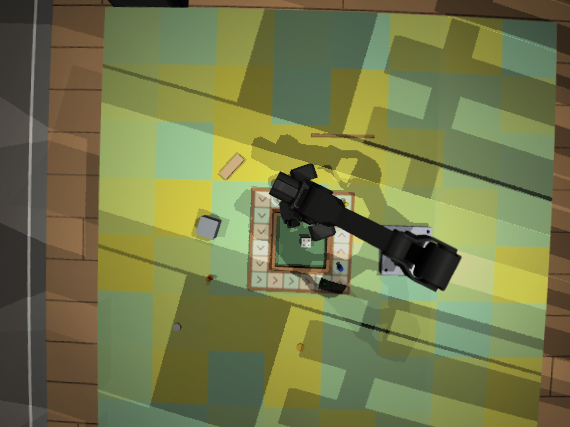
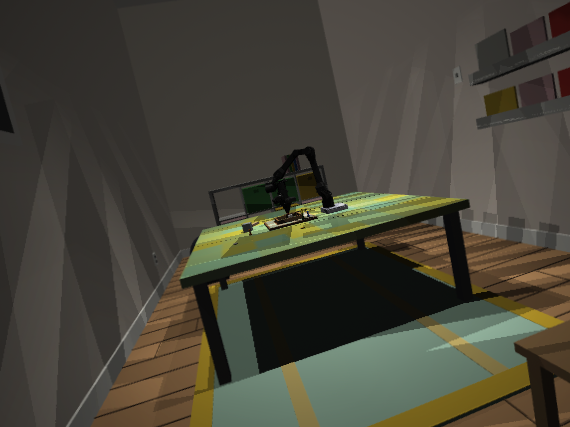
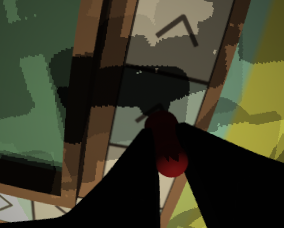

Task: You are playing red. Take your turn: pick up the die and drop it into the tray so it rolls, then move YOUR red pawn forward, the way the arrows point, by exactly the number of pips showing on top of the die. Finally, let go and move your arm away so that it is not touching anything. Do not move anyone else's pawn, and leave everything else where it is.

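"Talk me through it. What's my gripper (image 1: 311, 201) (image 2: 287, 212) (image 3: 163, 135) doing?"

"Clamped! I've got the fingers closed on the red pawn (image 3: 171, 162), one finger on each side, and it's right there in my wrist view, over the arrowed track next to the tray (image 1: 300, 270) (image 3: 68, 175)."

"Where's that from overhead?"

"Call the top edge of that view twelve. My gripper is around twelve to one o'clock from the tray's middle, and the arm hides the pawn there. Whether its foot touches the board (image 1: 251, 241), I can't tell."

"And the die (image 1: 305, 242)?"

"In the tray, folks, close to the middle, just a touch toward three! The pips are too small for me to call safely."

"The rivals?"

"Blue pawn (image 1: 340, 267) at four o'clock on the track, yellow pawn (image 1: 345, 203) between one and two. Outside the board, the gray block (image 1: 208, 227) is out at nine, and the tan block (image 1: 231, 166) lies between ten and eleven. My arm's base plate (image 1: 386, 269) is over at three."
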`<state>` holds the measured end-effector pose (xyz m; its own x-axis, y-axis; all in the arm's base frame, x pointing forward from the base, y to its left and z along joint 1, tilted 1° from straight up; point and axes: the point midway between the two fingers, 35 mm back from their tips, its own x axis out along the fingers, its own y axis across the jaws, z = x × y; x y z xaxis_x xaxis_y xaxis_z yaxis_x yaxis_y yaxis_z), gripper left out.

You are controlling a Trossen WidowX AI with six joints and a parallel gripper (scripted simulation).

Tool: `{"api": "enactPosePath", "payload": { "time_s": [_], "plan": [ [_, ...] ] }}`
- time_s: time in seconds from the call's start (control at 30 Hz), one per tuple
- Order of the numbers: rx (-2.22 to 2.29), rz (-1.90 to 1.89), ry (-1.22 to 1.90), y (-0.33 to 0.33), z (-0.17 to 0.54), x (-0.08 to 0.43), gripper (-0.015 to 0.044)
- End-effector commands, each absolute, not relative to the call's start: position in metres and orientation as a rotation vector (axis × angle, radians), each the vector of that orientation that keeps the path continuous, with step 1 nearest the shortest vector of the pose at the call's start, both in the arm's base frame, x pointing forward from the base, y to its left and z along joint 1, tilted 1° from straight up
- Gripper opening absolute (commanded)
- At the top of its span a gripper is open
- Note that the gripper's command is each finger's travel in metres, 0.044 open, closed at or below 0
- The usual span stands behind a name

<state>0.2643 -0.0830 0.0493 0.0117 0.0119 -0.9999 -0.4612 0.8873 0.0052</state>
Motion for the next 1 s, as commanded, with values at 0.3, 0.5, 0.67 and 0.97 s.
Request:
{"api": "enactPosePath", "payload": {
  "time_s": [0.3, 0.5, 0.67, 0.97],
  "plan": [
    [-0.377, 0.376, 1.509, -0.084, 0.120, 0.269, 0.0000],
    [-0.377, 0.376, 1.510, -0.083, 0.152, 0.264, 0.0000],
    [-0.377, 0.376, 1.510, -0.082, 0.160, 0.262, 0.0000],
    [-0.376, 0.376, 1.506, -0.072, 0.146, 0.300, 0.0000]
  ]
}}
